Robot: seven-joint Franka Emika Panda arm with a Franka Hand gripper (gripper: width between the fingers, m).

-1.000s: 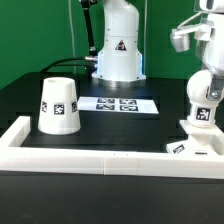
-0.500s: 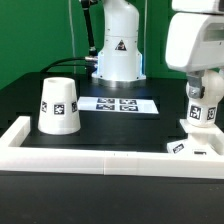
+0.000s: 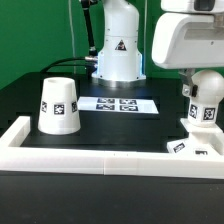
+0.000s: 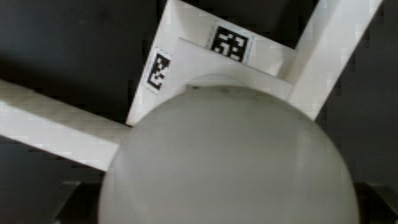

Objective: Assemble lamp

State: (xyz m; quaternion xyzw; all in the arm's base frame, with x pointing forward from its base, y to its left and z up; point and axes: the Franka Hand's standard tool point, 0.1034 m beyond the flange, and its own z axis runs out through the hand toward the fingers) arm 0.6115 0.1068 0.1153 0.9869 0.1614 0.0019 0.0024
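The bulb [image 3: 206,100] is seen standing on the base [image 3: 198,148] at the exterior view's right, beneath the gripper [image 3: 195,82], which is closed on it. In the wrist view the bulb [image 4: 222,160] is centred over the base [image 4: 222,45]; it could be toppled by a skewed squeeze.

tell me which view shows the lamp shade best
The exterior view. The lamp shade stands whole and unobstructed on the black table, at the exterior view's left. The wrist view shows nothing of it: the bulb, seen close up, fills most of that picture.
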